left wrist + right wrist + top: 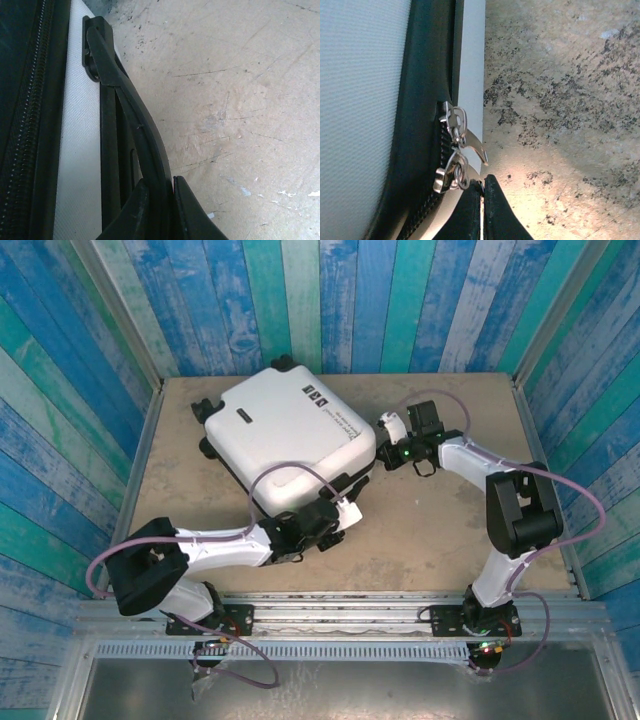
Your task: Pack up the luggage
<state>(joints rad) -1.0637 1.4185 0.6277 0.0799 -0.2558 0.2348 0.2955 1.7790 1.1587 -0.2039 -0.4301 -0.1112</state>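
Observation:
The luggage (290, 430), a white hard-shell suitcase with black trim, lies closed and flat on the table, turned at an angle. My left gripper (338, 506) is at its near edge. In the left wrist view this gripper (161, 187) is shut on the black carry handle (130, 115), next to the white shell (80, 150). My right gripper (381, 452) is at the case's right corner. In the right wrist view it (482, 187) is shut just under two silver zipper sliders (451, 150). The lower slider's pull appears pinched between the fingertips; the upper pull tab (477, 149) hangs free.
The tan, scuffed tabletop (430, 530) has bare room to the right of and in front of the case. Blue and green plank walls (560, 350) close in the back and both sides. Cables loop over both arms.

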